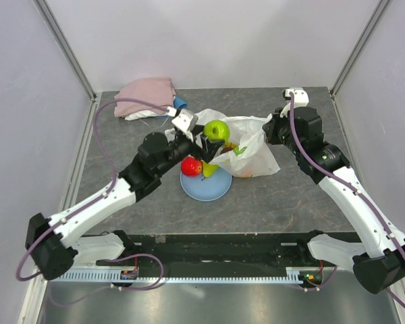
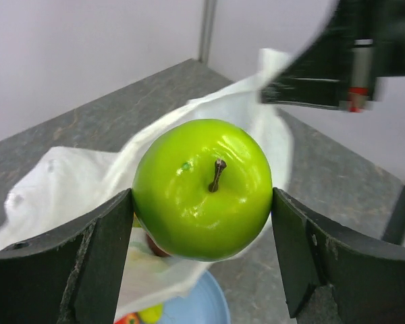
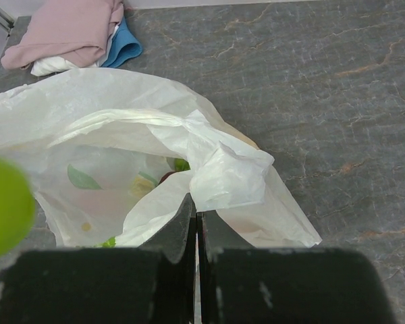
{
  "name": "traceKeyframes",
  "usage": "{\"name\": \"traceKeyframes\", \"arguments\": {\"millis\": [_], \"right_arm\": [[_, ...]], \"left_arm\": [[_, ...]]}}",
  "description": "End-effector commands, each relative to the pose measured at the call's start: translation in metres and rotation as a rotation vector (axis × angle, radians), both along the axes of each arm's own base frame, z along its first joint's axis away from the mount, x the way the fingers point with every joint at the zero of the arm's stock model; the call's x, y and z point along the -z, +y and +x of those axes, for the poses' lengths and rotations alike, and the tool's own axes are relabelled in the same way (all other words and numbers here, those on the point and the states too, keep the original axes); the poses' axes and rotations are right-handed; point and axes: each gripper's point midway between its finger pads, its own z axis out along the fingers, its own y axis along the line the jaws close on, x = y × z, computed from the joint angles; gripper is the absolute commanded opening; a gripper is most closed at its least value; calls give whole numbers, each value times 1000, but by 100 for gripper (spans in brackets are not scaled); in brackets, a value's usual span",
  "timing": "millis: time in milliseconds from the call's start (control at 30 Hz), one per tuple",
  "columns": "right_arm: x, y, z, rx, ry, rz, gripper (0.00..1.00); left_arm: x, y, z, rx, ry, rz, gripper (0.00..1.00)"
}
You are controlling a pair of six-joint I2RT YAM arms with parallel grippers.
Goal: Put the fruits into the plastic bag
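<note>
My left gripper (image 1: 214, 138) is shut on the green apple (image 1: 217, 129), holding it above the open mouth of the plastic bag (image 1: 246, 154); in the left wrist view the green apple (image 2: 202, 189) fills the space between both fingers. My right gripper (image 3: 197, 217) is shut on the rim of the plastic bag (image 3: 223, 175) and holds it up. A red apple (image 1: 191, 166) and a yellow-green pear (image 1: 208, 170) lie on the light-blue plate (image 1: 209, 189). Inside the bag a dark fruit and a green one (image 3: 181, 164) show partly.
A folded pink cloth (image 1: 144, 96) with a blue item (image 1: 180, 103) lies at the back left. The enclosure walls stand around the grey table (image 1: 297, 196).
</note>
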Motion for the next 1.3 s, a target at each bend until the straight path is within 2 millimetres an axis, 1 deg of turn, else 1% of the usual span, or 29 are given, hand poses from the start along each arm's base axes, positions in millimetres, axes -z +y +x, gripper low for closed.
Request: {"name": "traceKeyframes", "arguments": {"millis": [0, 33, 100, 133, 167, 233, 267, 333, 367, 433, 467, 567, 600, 667, 700, 800, 833, 933, 1000, 1100, 1133, 1267], "right_arm": [[-17, -2, -4, 3, -47, 29, 0], [-19, -3, -4, 5, -49, 30, 0], [-19, -5, -4, 12, -51, 25, 0], [-18, -5, -4, 14, -50, 23, 0], [-17, -5, -3, 12, -49, 23, 0], [-13, -2, -2, 5, -37, 20, 0], [-12, -2, -2, 6, -33, 21, 0], [-9, -1, 0, 4, -26, 18, 0], [-8, -1, 0, 3, -26, 18, 0], [-7, 1, 1, -1, -22, 19, 0], [-7, 1, 1, -1, -22, 19, 0], [-6, 1, 1, -2, -20, 17, 0], [-6, 0, 2, 2, -20, 18, 0], [-7, 0, 2, 3, -22, 16, 0], [-5, 0, 2, 3, -19, 15, 0], [-4, 0, 2, 3, -17, 12, 0], [-3, 0, 3, 4, -15, 12, 0], [-1, 1, 4, 1, -9, 11, 0], [0, 1, 5, 3, -8, 10, 0], [0, 2, 5, -1, -8, 10, 0], [0, 2, 5, -1, -8, 9, 0], [1, 1, 5, 2, -8, 9, 0]], "left_arm": [[14, -13, 29, 64, 106, -26, 66], [22, -19, 33, 70, 123, -16, 66], [26, -23, 36, 76, 134, -15, 66], [32, -24, 39, 71, 141, -7, 66], [41, -26, 45, 57, 151, 9, 65], [50, -29, 50, 49, 162, 26, 66], [61, -32, 54, 46, 174, 44, 65], [68, -36, 60, 44, 179, 54, 65], [83, -40, 64, 45, 204, 77, 65], [92, -47, 69, 55, 221, 89, 65], [107, -52, 72, 62, 247, 108, 65], [125, -60, 76, 77, 285, 118, 65], [140, -64, 78, 83, 313, 137, 65], [150, -69, 78, 93, 336, 141, 64], [161, -70, 79, 93, 356, 153, 64], [175, -74, 78, 103, 384, 163, 64], [185, -76, 78, 110, 404, 174, 64], [201, -78, 78, 114, 439, 195, 65], [205, -78, 78, 110, 452, 205, 67], [203, -78, 78, 114, 447, 203, 75], [201, -78, 79, 113, 441, 202, 79], [196, -79, 79, 112, 428, 201, 84]]}}
